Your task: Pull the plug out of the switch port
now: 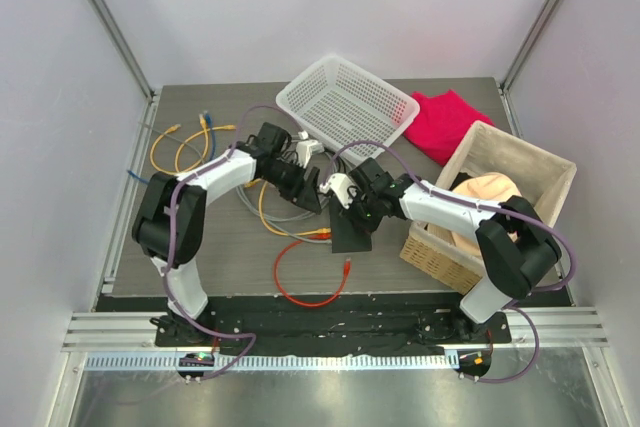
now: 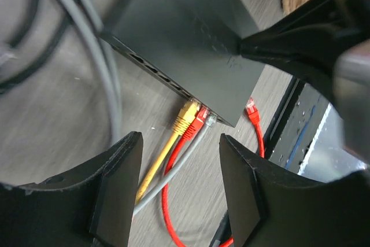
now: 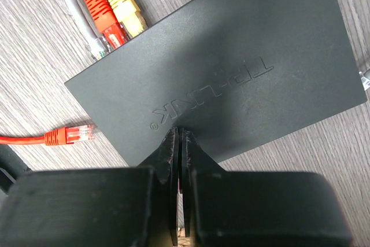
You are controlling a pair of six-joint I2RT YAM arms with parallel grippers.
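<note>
Near the front edge of the table [image 1: 200, 257] a red cable [image 2: 165, 201] lies in a loop, and just behind it the black switch [image 3: 231, 56] lies flat. The right gripper [image 3: 178, 134] has its jaws pressed together, tips on the switch top. The left gripper [image 2: 180, 154] hangs with jaws apart over the yellow plug [image 2: 186, 117], red plug [image 2: 199, 121] and grey plug [image 2: 210, 121] in the ports.

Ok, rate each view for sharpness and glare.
Left wrist: grey cables smeared by blur, right gripper soft, plugs fairly sharp. Right wrist: crisp, lettering on the switch legible. Top external: even light, sheen on the metal ledge.
</note>
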